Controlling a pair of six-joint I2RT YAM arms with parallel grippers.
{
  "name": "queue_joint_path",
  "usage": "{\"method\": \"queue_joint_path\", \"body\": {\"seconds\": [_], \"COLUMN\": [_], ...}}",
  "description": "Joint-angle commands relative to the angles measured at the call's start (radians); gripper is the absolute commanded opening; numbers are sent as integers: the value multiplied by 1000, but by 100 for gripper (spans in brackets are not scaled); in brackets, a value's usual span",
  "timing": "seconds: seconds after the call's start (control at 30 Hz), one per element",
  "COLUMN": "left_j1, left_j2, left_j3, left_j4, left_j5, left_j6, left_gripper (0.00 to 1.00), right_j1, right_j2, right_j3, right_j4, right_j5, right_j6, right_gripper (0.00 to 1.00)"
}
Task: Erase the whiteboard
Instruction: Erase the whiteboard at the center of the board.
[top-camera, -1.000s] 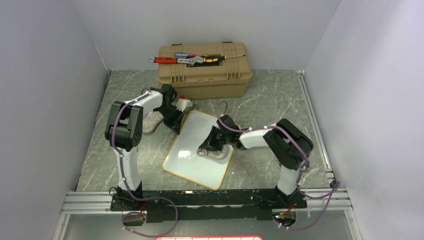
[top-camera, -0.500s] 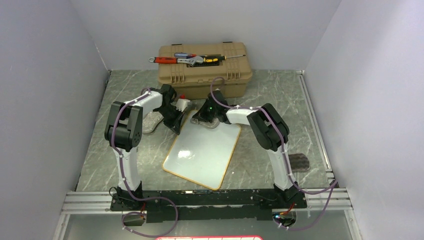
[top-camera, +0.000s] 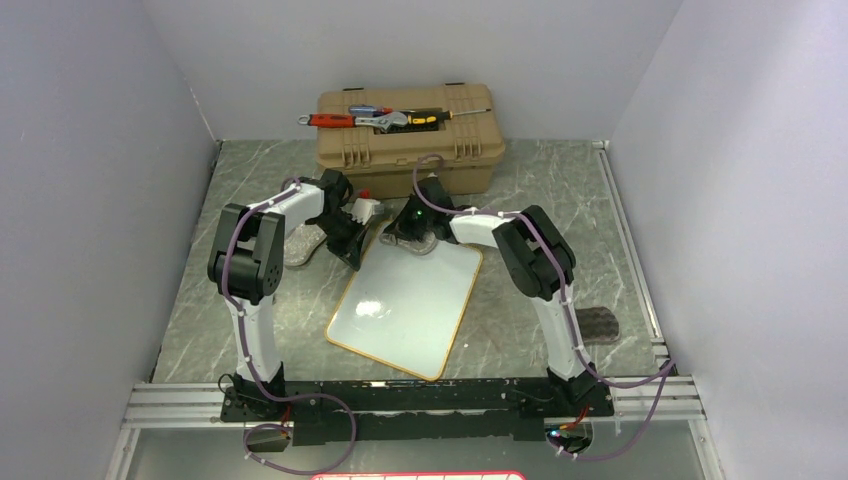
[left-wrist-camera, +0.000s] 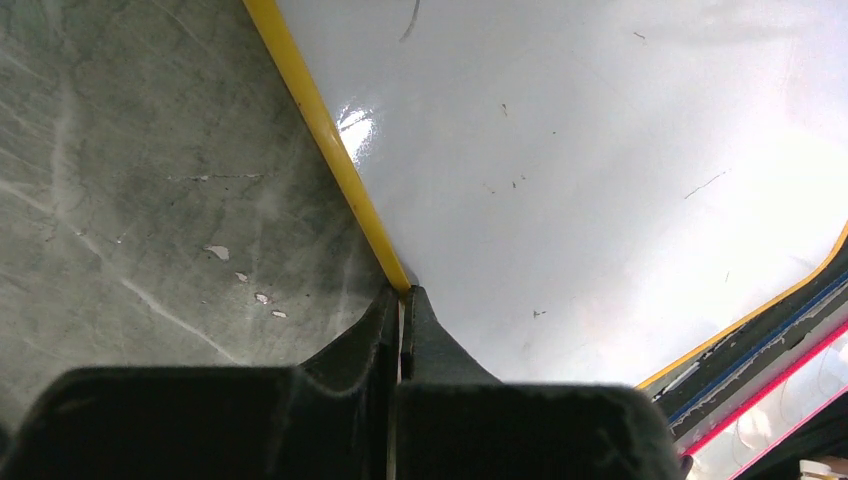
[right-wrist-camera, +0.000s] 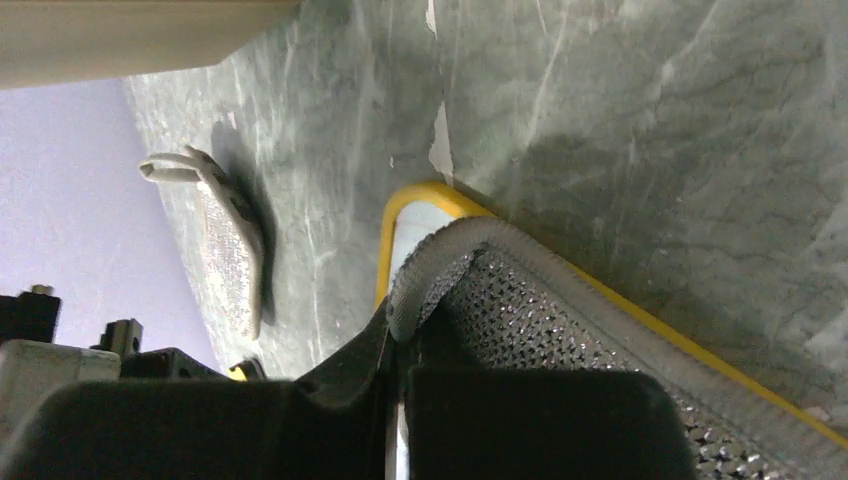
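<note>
The whiteboard (top-camera: 405, 305) lies tilted on the table, glossy white with a yellow rim. Only faint specks and one short dark stroke (left-wrist-camera: 411, 20) show on it. My left gripper (top-camera: 352, 258) is at the board's far-left edge, shut; its tips rest against the yellow rim (left-wrist-camera: 330, 140). My right gripper (top-camera: 410, 238) is at the board's far corner, shut on a grey mesh cloth (right-wrist-camera: 560, 320). The cloth lies on the corner's rim (right-wrist-camera: 400, 215). The cloth (top-camera: 418, 246) shows under the right wrist.
A tan toolbox (top-camera: 405, 150) with a wrench and screwdrivers on its lid stands just behind both grippers. A second grey pad (top-camera: 300, 248) lies left of the board, also seen as a pad (right-wrist-camera: 230, 250) on the table. Another pad (top-camera: 598, 325) lies at the right. A white red-capped object (top-camera: 366, 206) sits by the left wrist.
My right gripper has swept the cloth from the board's near-right area up to its far corner, then a little left. The left gripper and the board have stayed put.
</note>
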Motion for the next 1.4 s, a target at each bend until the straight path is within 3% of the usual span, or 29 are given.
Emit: {"method": "queue_joint_path", "body": {"seconds": [0.0, 0.13, 0.37, 0.47, 0.57, 0.77, 0.97, 1.07, 1.2, 1.3, 1.37], "left_j1": [-33, -33, -33, -33, -33, -33, -33, -33, -33, -33, -33], "left_j2": [86, 81, 79, 76, 69, 57, 66, 52, 59, 58, 51], "left_j3": [-72, -80, -83, -81, -84, -94, -81, -81, -76, -78, -82], "left_j4": [-61, -51, -49, -53, -55, -53, -62, -67, -68, -69, -67], "left_j5": [-39, -44, -42, -45, -46, -52, -46, -52, -55, -54, -58], "left_j6": [26, 27, 27, 28, 28, 27, 21, 27, 28, 28, 30], "left_gripper": [3, 3, 3, 3, 3, 3, 3, 3, 3, 3, 3], "right_j1": [-23, 78, 323, 386, 384, 196, 75, 102, 247, 340, 394], "right_j2": [73, 22, -167, -185, -163, -206, -127, -90, -80, -88, -114], "right_j3": [34, -79, -441, -485, -488, -471, -309, -255, -310, -439, -488], "right_j4": [-106, -55, 133, 155, 165, 98, 36, 42, 117, 333, 376], "right_j5": [51, -18, -36, -52, -70, 52, 109, 57, -28, -135, -151], "right_j6": [-40, -20, 127, 156, 171, 94, 13, 19, 78, 214, 251], "right_gripper": [0, 0, 0, 0, 0, 0, 0, 0, 0, 0, 0]}}
